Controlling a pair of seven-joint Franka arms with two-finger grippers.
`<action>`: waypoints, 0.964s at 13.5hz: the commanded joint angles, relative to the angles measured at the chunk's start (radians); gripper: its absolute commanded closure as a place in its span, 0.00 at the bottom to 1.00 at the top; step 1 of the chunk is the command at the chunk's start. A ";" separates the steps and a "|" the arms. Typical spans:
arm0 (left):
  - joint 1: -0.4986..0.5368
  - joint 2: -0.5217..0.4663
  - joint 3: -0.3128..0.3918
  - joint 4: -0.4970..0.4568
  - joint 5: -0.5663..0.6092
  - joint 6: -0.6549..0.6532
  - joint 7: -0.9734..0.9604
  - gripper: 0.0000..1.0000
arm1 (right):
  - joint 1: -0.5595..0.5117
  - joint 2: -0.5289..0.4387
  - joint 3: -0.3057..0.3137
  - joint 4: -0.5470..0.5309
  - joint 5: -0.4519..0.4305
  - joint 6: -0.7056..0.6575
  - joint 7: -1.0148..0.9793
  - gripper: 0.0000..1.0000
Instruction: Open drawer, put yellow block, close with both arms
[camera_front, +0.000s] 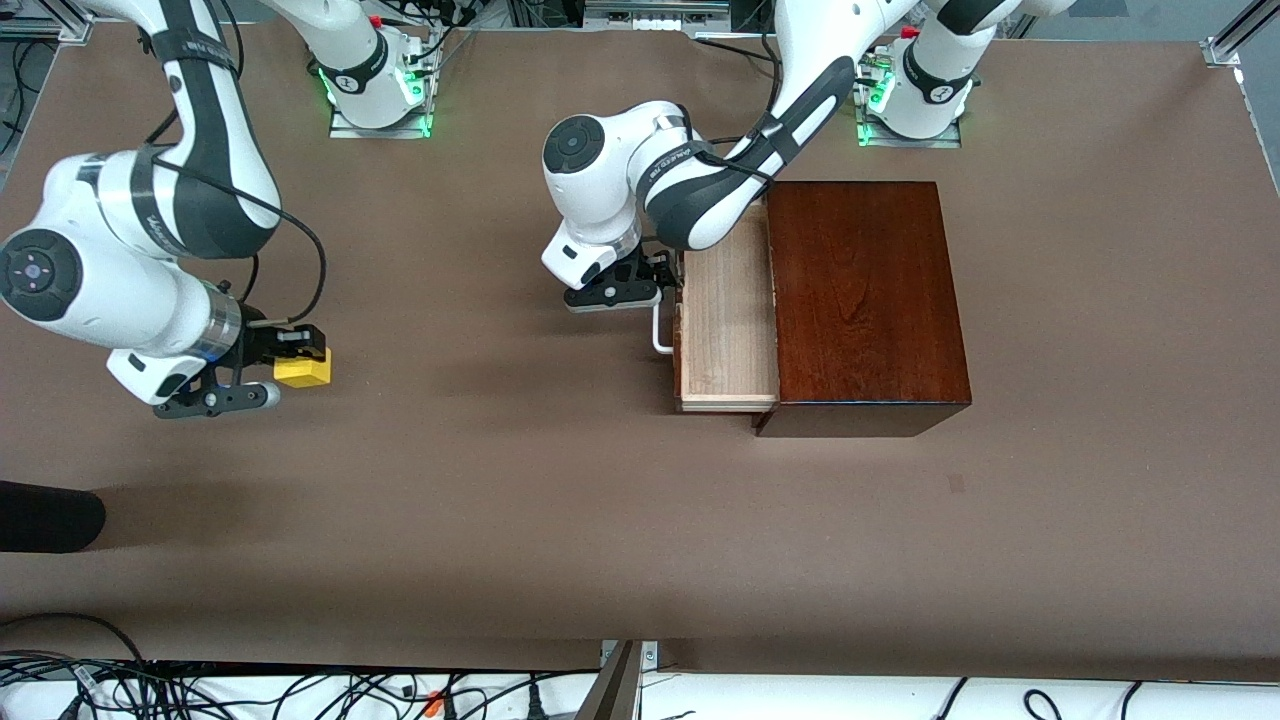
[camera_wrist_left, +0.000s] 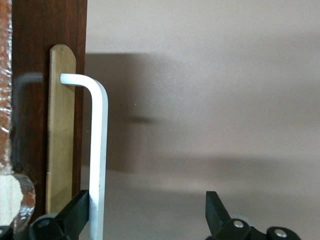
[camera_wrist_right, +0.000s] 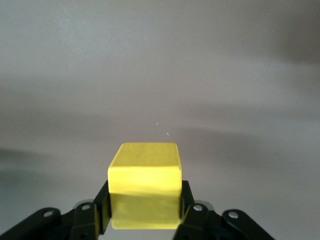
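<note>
The drawer (camera_front: 728, 310) stands pulled out of the mahogany box (camera_front: 865, 300), its pale tray bare. Its white handle (camera_front: 661, 332) faces the right arm's end of the table. My left gripper (camera_front: 655, 285) is open at that handle. In the left wrist view the handle (camera_wrist_left: 98, 150) runs between the jaws of the left gripper (camera_wrist_left: 147, 216), against one fingertip (camera_wrist_left: 77, 210), in front of the dark drawer front (camera_wrist_left: 30, 125). My right gripper (camera_front: 298, 352) is shut on the yellow block (camera_front: 303, 371) over the table toward the right arm's end. The right gripper (camera_wrist_right: 145, 212) squeezes the block (camera_wrist_right: 145, 182) on two sides.
The brown table (camera_front: 500, 480) stretches wide between the yellow block and the drawer. A black object (camera_front: 45, 515) pokes in at the edge of the right arm's end. Cables (camera_front: 250, 690) lie along the edge nearest the front camera.
</note>
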 joint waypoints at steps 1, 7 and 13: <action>-0.029 0.046 -0.004 0.091 -0.020 0.002 -0.020 0.00 | -0.001 0.000 -0.003 0.074 0.002 -0.095 -0.020 0.67; -0.001 0.009 -0.007 0.099 -0.027 -0.011 -0.005 0.00 | -0.002 0.000 -0.022 0.161 -0.002 -0.196 -0.067 0.67; 0.278 -0.222 -0.019 0.091 -0.290 -0.249 0.325 0.00 | -0.007 0.005 -0.022 0.161 -0.001 -0.193 -0.075 0.67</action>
